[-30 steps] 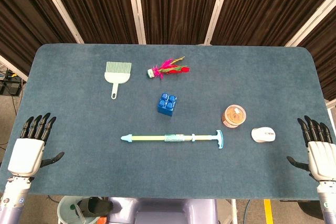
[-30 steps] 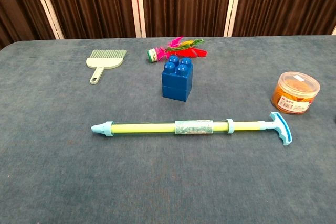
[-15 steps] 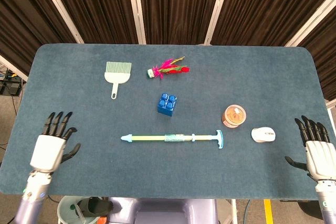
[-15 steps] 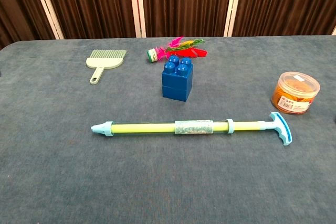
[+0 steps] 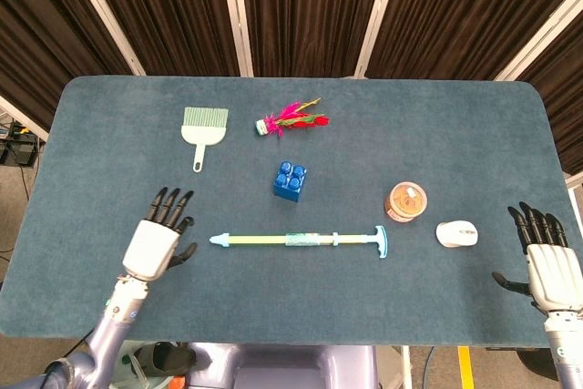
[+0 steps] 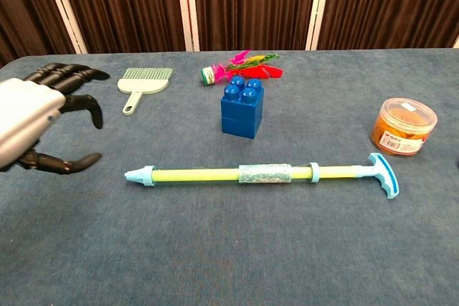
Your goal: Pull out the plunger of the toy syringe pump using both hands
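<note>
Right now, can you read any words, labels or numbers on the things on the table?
None can be read.
Band on the toy syringe pump: printed pattern, too blurred to read.
Label on the round plastic tub: some marks, too small to read.

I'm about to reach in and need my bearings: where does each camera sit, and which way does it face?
Head view: high, looking steeply down on the table; shows the left hand and right hand.
Chest view: low at the near edge, looking across toward the curtain; only the left hand shows.
Shared: the toy syringe pump, blue block, left hand.
</note>
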`<state>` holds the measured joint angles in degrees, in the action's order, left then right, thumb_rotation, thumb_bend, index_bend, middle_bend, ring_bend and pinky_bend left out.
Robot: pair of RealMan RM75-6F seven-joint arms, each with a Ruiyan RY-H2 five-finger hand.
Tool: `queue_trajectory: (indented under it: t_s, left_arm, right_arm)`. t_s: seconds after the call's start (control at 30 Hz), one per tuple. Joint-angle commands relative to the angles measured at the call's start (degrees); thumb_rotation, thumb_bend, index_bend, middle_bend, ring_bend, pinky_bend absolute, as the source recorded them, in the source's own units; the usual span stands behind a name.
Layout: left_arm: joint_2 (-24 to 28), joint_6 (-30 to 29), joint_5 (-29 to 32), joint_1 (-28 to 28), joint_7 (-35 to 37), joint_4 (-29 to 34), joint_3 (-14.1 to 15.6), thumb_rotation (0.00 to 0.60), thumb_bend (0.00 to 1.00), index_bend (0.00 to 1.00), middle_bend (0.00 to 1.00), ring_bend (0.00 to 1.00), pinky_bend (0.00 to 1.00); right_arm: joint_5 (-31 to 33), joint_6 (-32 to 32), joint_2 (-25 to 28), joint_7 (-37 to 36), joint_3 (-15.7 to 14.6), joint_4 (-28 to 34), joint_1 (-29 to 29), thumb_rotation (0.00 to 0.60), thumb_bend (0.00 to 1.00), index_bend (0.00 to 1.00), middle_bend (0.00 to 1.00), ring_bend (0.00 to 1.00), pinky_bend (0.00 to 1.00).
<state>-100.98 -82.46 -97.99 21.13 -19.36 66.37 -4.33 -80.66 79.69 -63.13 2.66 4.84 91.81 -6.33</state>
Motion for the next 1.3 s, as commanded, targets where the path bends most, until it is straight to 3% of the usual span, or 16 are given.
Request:
queue_trajectory:
  t_s: [0.03, 0.53, 1.3]
  left_arm:
    - [-1.7, 1.8, 0.3, 1.2, -1.6, -0.7, 0.2, 0.600, 0.25, 0.44, 0.08, 0.04, 0.06]
    - [-9.6, 8.6, 2.2, 7.5, -2.4, -7.7, -0.7, 0.600, 0.25, 0.45, 0.09, 0.04, 0.06]
    - [-13.8, 13.3, 6.0, 10.9, -3.4, -12.7, -0.6, 0.600, 0.25, 0.45, 0.10, 0.04, 0.06]
  right_arm:
    - [0.4, -0.7, 0.2, -0.2, 0.0, -0.1, -0.2, 0.600, 0.08, 0.04, 0.00, 0.00, 0.00]
    - [0.1, -4.6, 2.7, -3.4, -1.1, 1.0, -1.4, 0.600, 0.09, 0.05, 0.00, 0.00, 0.00]
    - [0.2, -3.4, 3.1, -5.0, -0.6, 0.5, -1.2, 0.600, 0.09, 0.06, 0.00, 0.00, 0.00]
